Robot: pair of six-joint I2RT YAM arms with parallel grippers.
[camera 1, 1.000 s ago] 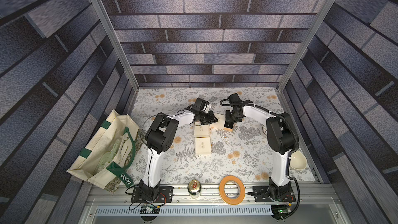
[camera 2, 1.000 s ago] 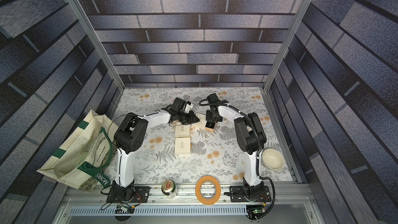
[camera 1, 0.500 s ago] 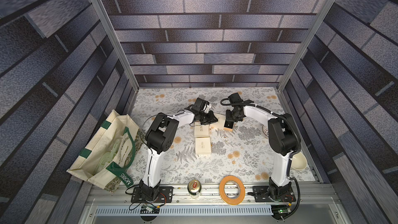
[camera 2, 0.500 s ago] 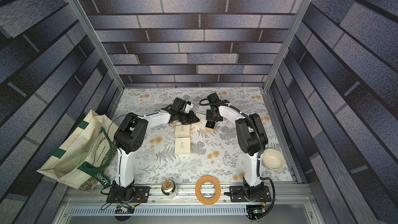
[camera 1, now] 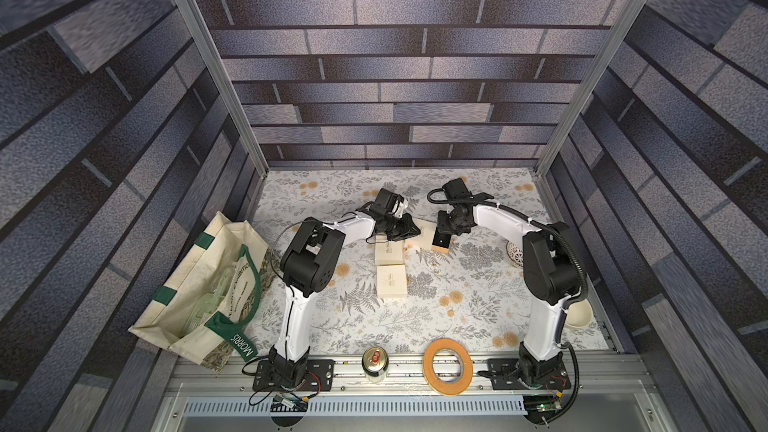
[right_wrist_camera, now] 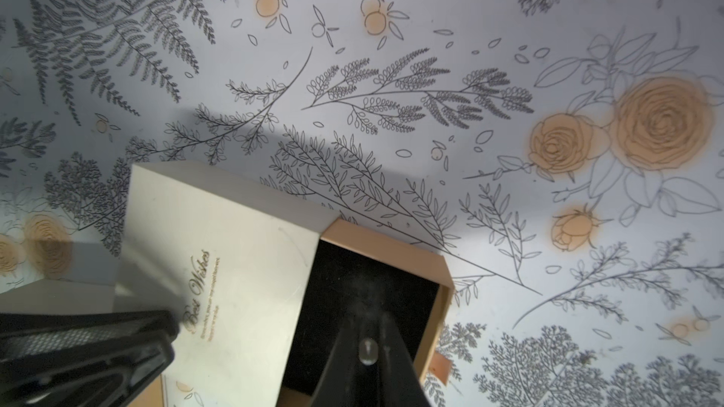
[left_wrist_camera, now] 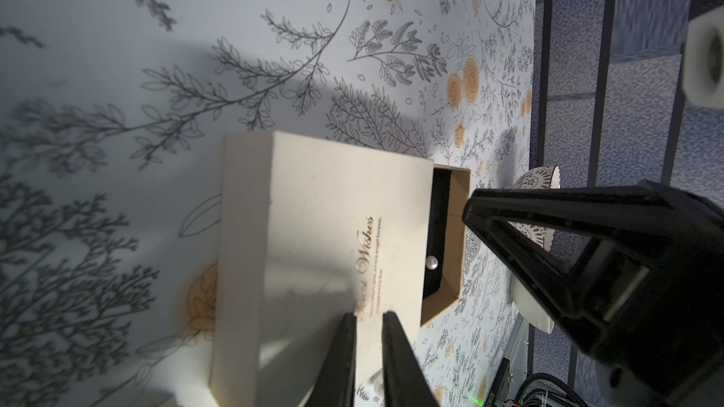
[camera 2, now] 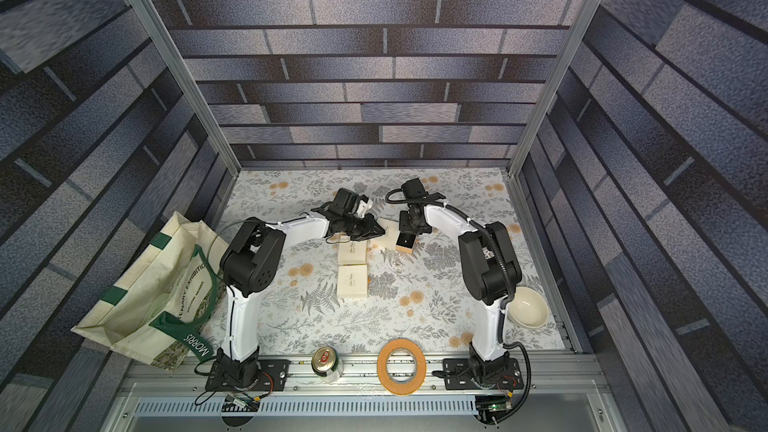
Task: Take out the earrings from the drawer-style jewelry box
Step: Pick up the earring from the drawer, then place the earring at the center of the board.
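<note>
1 earring (left_wrist_camera: pixel 431 272) is seen on the black lining of the open drawer (left_wrist_camera: pixel 456 229); a 2nd earring (right_wrist_camera: pixel 367 350) is apparently pinched by the right tool (right_wrist_camera: pixel 368 317). The left tool (left_wrist_camera: pixel 368 319) is held nearly pressed together above the sleeve (left_wrist_camera: pixel 313 252).

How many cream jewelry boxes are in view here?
3. The open box, drawer slid partly out, lies farthest back; the middle box, closed, sits in front of it; the front box, closed, comes next. None looks hidden.
</note>
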